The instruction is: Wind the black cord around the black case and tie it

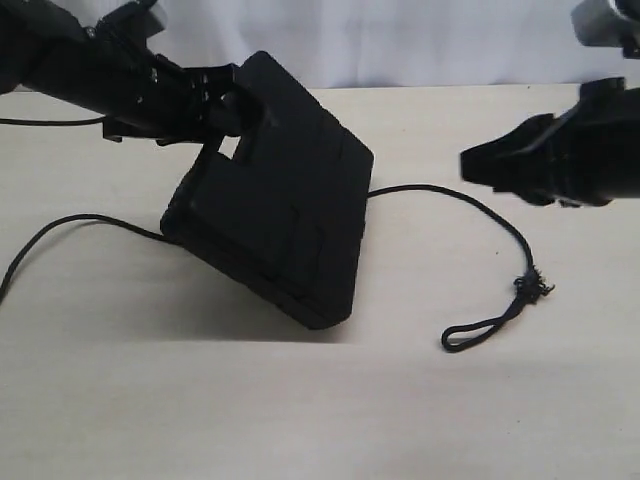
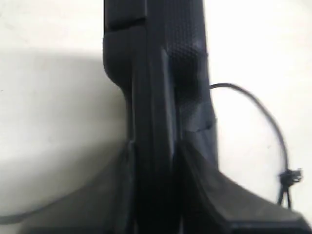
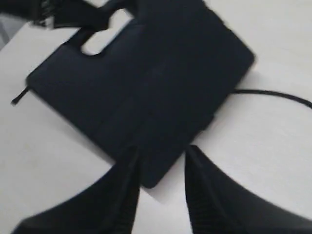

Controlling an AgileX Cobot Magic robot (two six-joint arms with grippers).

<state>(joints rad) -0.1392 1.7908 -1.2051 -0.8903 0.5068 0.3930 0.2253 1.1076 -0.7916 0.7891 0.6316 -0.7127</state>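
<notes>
Cream-coloured counter (image 1: 320, 420) fills most of the exterior view, smooth and evenly lit. A white wall (image 1: 430, 40) closes the room behind its far edge. The black case (image 1: 285, 200) hangs tilted left of centre, with its lower edge off the counter and its handle end lifted, casting a soft shadow beneath. The left end effector (image 1: 225, 100) is clamped on that handle end, one finger on each face. The right end effector (image 1: 472, 165) hangs over the counter at the right, well apart from the case, its jaws partly spread and empty. The black cord (image 1: 480, 205) lies on the counter and emerges from under the case on both sides. On the right it curves round to a frayed knot (image 1: 530, 285) and a small loop (image 1: 470, 335).
</notes>
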